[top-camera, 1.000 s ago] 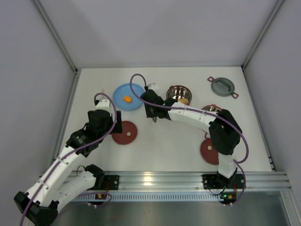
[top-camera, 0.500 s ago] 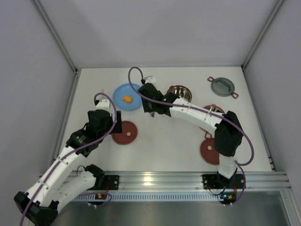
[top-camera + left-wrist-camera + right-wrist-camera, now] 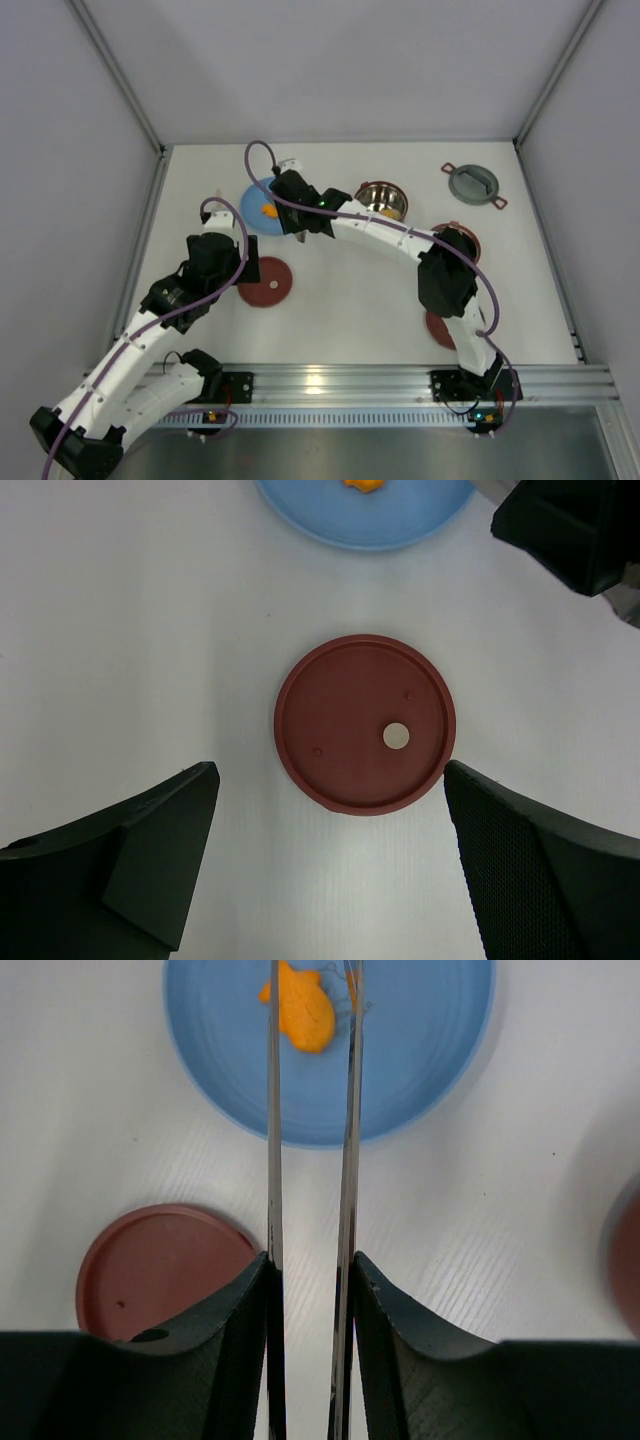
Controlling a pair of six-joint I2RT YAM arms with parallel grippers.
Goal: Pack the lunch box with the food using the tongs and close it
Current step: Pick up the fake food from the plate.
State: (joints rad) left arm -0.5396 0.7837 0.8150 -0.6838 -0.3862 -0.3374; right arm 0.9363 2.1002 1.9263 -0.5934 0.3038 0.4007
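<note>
My right gripper (image 3: 310,1260) is shut on the silver tongs (image 3: 272,1110). Their two slim arms reach forward over the light-blue plate (image 3: 420,1050). An orange piece of food (image 3: 305,1010) lies on the plate between the arms. From above, that piece (image 3: 268,210) shows just left of the right wrist (image 3: 298,205). A dark-red lunch box bowl (image 3: 382,200) holding orange food stands to the right. A second bowl (image 3: 458,234) is half hidden by the arm. My left gripper (image 3: 328,780) hangs wide open above a dark-red lid (image 3: 350,720).
A second dark-red lid (image 3: 440,330) lies near the right arm's base, partly covered. The grey two-eared cover (image 3: 472,184) sits at the back right. White walls with metal posts bound the table on three sides.
The right arm has swung left with the tongs, from beside the bowl to over the blue plate. The left arm has not moved.
</note>
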